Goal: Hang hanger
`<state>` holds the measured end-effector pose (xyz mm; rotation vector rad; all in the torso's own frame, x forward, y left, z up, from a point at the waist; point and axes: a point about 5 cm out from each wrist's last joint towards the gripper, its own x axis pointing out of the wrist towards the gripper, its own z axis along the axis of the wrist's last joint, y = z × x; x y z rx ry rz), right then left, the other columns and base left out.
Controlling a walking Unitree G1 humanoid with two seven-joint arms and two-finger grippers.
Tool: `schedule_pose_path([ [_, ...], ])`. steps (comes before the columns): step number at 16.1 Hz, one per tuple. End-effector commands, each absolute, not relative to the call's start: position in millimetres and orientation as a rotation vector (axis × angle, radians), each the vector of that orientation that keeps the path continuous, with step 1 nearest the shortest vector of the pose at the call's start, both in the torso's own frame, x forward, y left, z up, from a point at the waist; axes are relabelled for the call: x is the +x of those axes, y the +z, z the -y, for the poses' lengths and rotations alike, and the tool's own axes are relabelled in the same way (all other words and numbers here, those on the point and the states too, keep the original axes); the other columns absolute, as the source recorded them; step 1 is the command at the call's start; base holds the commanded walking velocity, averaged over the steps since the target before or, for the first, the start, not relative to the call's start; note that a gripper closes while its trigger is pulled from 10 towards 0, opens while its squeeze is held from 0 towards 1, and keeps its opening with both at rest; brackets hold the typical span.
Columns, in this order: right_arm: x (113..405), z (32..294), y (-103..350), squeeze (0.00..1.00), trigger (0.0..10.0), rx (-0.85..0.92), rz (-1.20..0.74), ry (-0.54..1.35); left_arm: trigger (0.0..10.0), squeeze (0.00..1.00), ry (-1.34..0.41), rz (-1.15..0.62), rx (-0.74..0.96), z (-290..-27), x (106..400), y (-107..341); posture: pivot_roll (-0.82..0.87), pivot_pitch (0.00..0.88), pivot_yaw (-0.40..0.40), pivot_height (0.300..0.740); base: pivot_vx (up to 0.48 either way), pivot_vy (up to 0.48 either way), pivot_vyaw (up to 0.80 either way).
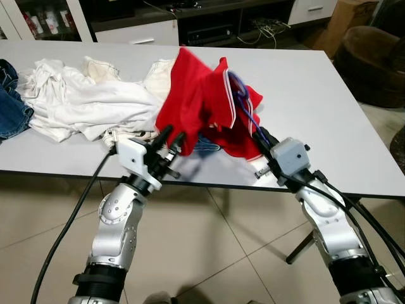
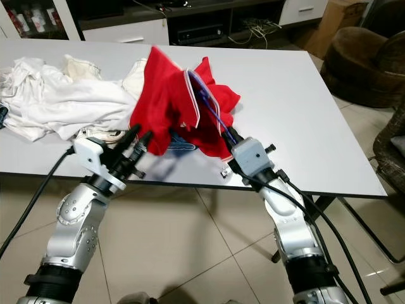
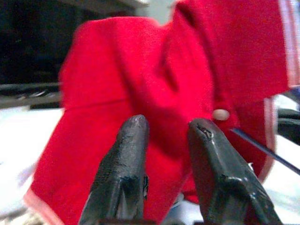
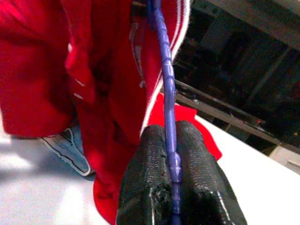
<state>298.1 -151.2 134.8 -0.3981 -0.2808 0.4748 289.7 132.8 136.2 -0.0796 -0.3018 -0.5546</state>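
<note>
1. The right gripper (image 4: 174, 176) is clamped on a blue hanger (image 4: 165, 79). The hanger's thin wire passes straight between the two black fingertips (image 4: 145, 183) and runs up away from them.
2. The hanger (image 1: 243, 104) rises from the gripper into a red shirt (image 1: 202, 104) with white trim, which is draped over it and lifted above the grey table (image 1: 329, 107).
3. The right gripper (image 1: 264, 142) sits at the near edge of the table, just under the shirt's lower hem.
4. The left gripper (image 1: 172, 136) stands at the shirt's lower left side, fingers slightly parted with a gap between them and nothing gripped. The red cloth hangs just beyond the fingertips (image 3: 133, 140).
5. A pile of white clothes (image 1: 82, 101) lies on the table to the left of the shirt, with blue jeans (image 1: 11, 104) at the far left edge.
</note>
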Motion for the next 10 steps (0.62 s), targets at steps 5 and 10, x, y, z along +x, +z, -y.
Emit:
schedule_pose_path([
  [5,288,147,147,0.0,10.0,-0.437,0.362,0.52,10.0,0.0,-0.603,0.281,-0.049,-125,279,137,0.09,0.0,0.03,0.74,0.0,0.0,0.0],
  [10,281,137,134,0.0,10.0,-0.482,0.335,0.596,10.0,0.0,-0.618,0.248,-0.021,-118,267,125,0.1,0.0,0.017,0.74,0.0,0.0,0.0],
])
